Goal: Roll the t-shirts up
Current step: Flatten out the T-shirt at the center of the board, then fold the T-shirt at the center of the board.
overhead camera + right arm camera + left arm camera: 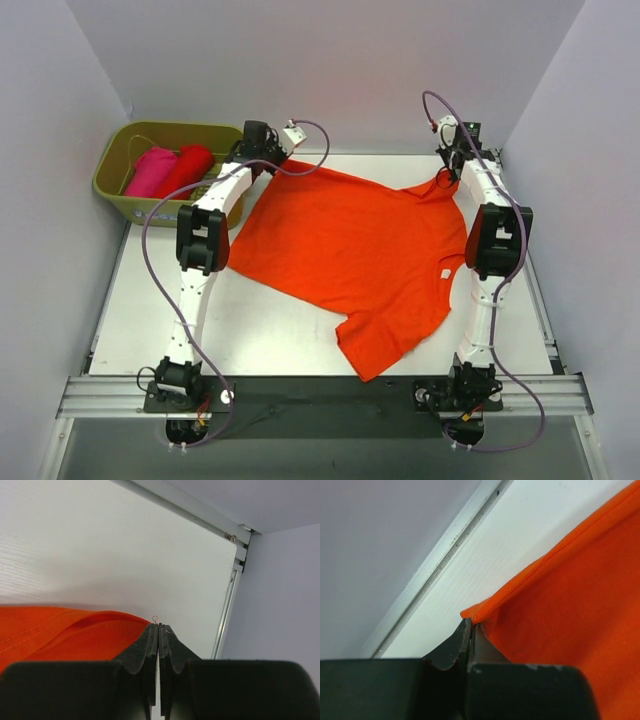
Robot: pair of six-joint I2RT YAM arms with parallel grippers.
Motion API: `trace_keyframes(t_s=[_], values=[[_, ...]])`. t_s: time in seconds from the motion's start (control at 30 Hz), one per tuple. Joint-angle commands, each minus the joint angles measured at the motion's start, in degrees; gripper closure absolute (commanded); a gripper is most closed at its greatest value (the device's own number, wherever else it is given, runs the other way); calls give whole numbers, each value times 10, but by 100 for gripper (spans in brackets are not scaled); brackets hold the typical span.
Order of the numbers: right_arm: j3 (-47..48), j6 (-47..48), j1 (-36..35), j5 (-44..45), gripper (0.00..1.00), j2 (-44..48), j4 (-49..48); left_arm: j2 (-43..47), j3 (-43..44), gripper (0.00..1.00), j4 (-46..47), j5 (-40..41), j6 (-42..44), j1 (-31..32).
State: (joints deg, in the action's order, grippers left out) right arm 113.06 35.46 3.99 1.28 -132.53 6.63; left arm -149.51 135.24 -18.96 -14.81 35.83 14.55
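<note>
The olive-green basket (110, 190) stood well to the left of the orange-red t-shirt (350, 250), past its far left corner, with a magenta pink t-shirt (150, 170) and a deeper red t-shirt (188, 168) bundled side by side inside. The left gripper (275, 165) sat at the far left corner of the orange-red t-shirt. Its wrist view showed the fingertips pressed together on the hemmed corner of the cloth (471, 627). The orange-red t-shirt itself lay spread and mostly flat on the white tabletop (270, 330). Its long axis ran roughly left to right between the two arms, with what looked like a white neck label toward its right side and one sleeve pointing at the near edge. The right gripper (447, 178) sat at the garment's far right corner, its fingers closed together. The cloth was drawn to a point there, and the wrist view showed the orange edge reaching the closed tips (158, 630), so it appeared pinched. The whole garment lay on the near side of both grippers, and each arm was nearest its own corner. A roll would likely have to travel from that held far edge toward the arm bases. Rolling of this shirt had not visibly begun.
</note>
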Motion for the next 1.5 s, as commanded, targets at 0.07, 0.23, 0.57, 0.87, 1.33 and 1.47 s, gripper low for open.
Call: trace_keyframes(t_s=[0.07,0.23,0.57,0.87,1.33,1.47], values=[[-50,-57,-13,1,100,95,69,48,-1,100,59,-28,-35,2],[-130,-108,-22,-2,100,174,92,90,-46,100,73,-44,-24,0],[-223,-155,-28,-8,100,280,143,116,-76,100,74,-75,41,-22],[-311,-183,-61,-8,100,379,190,156,-113,100,21,-144,119,-37],[-389,-229,-90,-28,100,489,248,198,-146,100,-81,-212,302,-51],[-404,-232,-88,-26,100,503,251,206,-154,100,-135,-218,391,-51]])
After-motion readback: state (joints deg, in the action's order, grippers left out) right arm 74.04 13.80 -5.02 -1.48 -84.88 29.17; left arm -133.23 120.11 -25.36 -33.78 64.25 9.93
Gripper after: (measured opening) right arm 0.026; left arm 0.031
